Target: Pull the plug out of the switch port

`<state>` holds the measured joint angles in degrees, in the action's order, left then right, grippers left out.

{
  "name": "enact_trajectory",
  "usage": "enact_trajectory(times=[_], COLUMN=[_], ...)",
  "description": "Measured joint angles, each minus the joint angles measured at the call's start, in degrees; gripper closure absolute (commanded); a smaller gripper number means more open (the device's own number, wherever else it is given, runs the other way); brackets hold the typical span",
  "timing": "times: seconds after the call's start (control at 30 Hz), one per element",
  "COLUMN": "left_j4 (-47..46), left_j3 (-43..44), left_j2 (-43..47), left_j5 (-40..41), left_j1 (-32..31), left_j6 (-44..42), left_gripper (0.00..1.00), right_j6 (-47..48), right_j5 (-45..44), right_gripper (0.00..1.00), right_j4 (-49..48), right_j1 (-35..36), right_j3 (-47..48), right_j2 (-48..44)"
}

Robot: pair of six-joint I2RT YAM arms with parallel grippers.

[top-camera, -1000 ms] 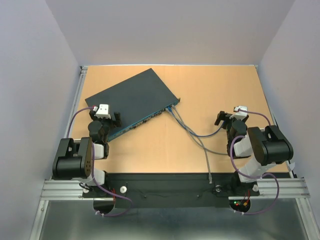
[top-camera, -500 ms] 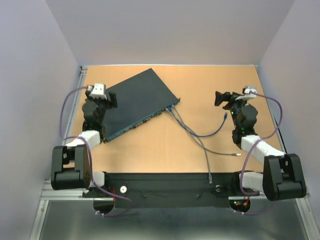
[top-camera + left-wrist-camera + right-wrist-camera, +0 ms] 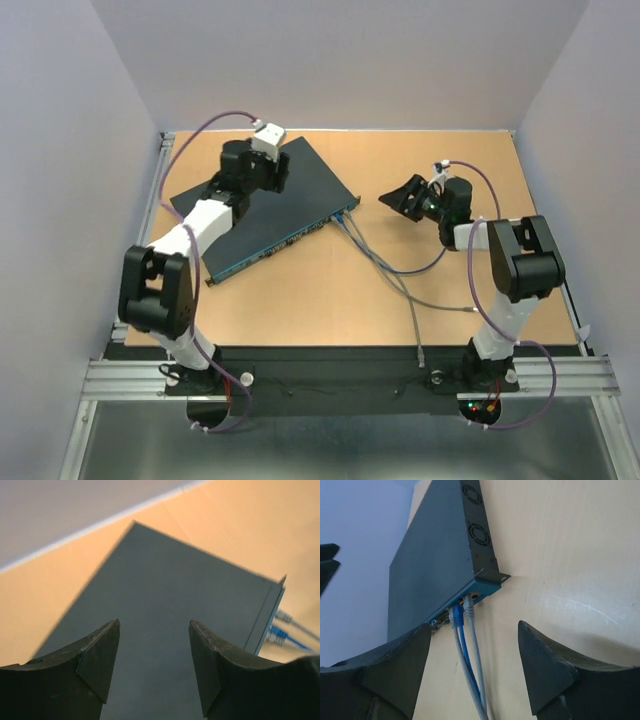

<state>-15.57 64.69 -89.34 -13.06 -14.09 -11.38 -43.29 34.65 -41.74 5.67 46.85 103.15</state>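
The switch (image 3: 262, 205) lies at an angle on the table, a flat dark box with a bluish port edge (image 3: 470, 589). Three plugs sit side by side in ports at its right corner: a blue plug (image 3: 456, 616) between two grey ones (image 3: 469, 605). My left gripper (image 3: 279, 172) hovers over the switch's top (image 3: 165, 595), open, with only the dark lid showing between its fingers (image 3: 100, 652). My right gripper (image 3: 399, 197) is open, a short way to the right of the port corner (image 3: 345, 210) and pointing at the plugs. Nothing is between its fingers (image 3: 540, 660).
The cables (image 3: 385, 262) trail from the port corner toward the near right of the table, where their loose ends lie (image 3: 420, 350). A raised rail runs along the table's left edge (image 3: 150, 215). Purple walls close in both sides.
Both arms have reached forward from their bases. The left one rose over the switch's far half and its jaws narrowed. The right one swung left toward the port corner.
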Motion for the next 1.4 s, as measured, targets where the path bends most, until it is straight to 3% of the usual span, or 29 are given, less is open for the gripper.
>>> enact_trajectory(times=[0.27, 0.67, 0.8, 1.4], left_j4=[8.8, 9.2, 9.0, 8.9], left_j3=[3.9, 8.0, 8.5, 8.5], left_j2=[-11.1, -20.9, -21.2, -21.3], left_j5=[1.6, 4.7, 4.9, 4.9], left_j1=[-3.2, -3.2, -3.2, -3.2], left_j6=[-1.7, -0.3, 0.1, 0.5], left_gripper=[0.32, 0.34, 0.34, 0.34], right_j6=[-4.0, -8.5, -10.0, -14.6], right_j5=[4.1, 6.8, 7.1, 6.4], right_gripper=[0.3, 0.41, 0.47, 0.54], right_j4=[0.2, -3.4, -4.9, -8.5], right_j1=[5.2, 9.2, 9.4, 10.4], right_j3=[9.1, 14.1, 14.9, 16.5], right_j2=[12.7, 21.8, 23.3, 26.2])
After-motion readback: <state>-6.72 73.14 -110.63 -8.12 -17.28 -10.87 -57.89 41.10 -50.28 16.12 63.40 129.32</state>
